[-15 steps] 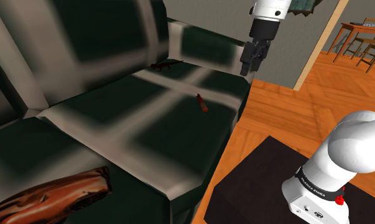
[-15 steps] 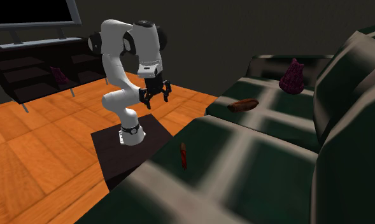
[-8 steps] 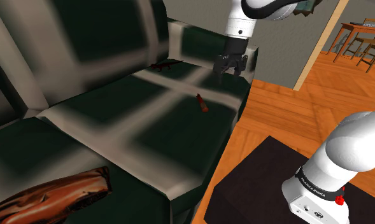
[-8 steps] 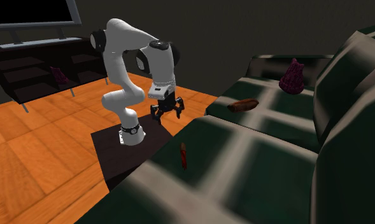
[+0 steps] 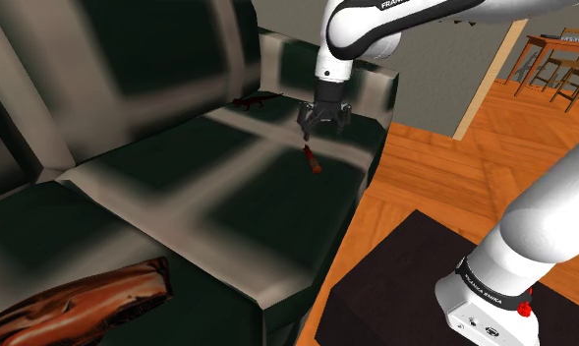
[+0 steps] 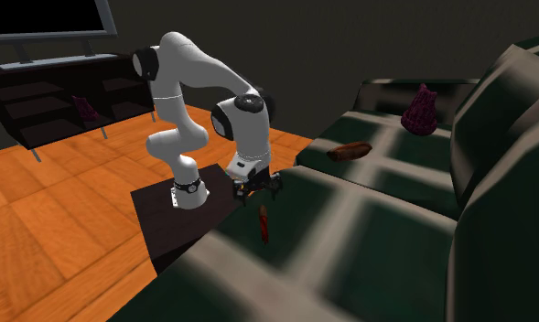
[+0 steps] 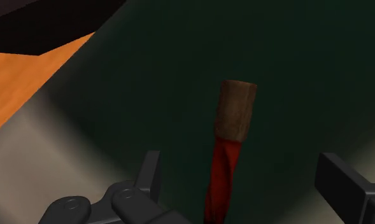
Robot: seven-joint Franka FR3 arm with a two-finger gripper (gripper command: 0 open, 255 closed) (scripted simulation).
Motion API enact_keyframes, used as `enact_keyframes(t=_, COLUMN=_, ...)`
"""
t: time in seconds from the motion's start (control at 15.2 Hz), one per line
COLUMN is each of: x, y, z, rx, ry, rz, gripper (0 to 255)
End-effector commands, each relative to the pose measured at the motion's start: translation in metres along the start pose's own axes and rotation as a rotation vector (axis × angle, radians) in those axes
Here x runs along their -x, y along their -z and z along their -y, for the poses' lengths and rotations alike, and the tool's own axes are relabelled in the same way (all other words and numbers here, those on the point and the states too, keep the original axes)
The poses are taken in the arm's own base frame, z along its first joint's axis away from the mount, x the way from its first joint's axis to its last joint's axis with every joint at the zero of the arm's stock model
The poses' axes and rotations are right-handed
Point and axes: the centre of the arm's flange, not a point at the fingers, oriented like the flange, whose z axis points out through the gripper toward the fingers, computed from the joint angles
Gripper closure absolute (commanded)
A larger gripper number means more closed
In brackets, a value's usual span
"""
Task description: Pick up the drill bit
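The drill bit (image 5: pixel 313 160) is a slim red twisted shaft with a stubby, brown cylindrical end. It lies flat on the dark green sofa seat (image 5: pixel 208 187), close to the cushion's front edge.

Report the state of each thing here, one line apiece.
drill bit, lying flat on the sofa, not held.
gripper, open just above the drill bit, fingers clear of it.
brown object, lying on the sofa.
purple object, upright on the sofa.
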Motion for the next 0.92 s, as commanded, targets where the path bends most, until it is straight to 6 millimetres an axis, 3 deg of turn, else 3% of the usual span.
enact_keyframes(t=0.0, x=-0.022, y=-0.020, z=0.003, rx=-0.006, ry=-0.069, rz=0.011, gripper=0)
enact_keyframes(t=0.13, x=-0.036, y=-0.030, z=0.005, rx=-0.009, ry=-0.111, rz=0.019, gripper=0)
enact_keyframes(t=0.59, x=-0.041, y=-0.070, z=0.002, rx=-0.009, ry=-0.111, rz=0.019, gripper=0)
enact_keyframes(t=0.73, x=-0.041, y=-0.070, z=0.002, rx=-0.009, ry=-0.111, rz=0.019, gripper=0)
enact_keyframes(t=0.79, x=-0.041, y=-0.070, z=0.002, rx=-0.009, ry=-0.111, rz=0.019, gripper=255)
enact_keyframes(t=0.86, x=-0.041, y=-0.070, z=0.001, rx=-0.009, ry=-0.111, rz=0.019, gripper=255)
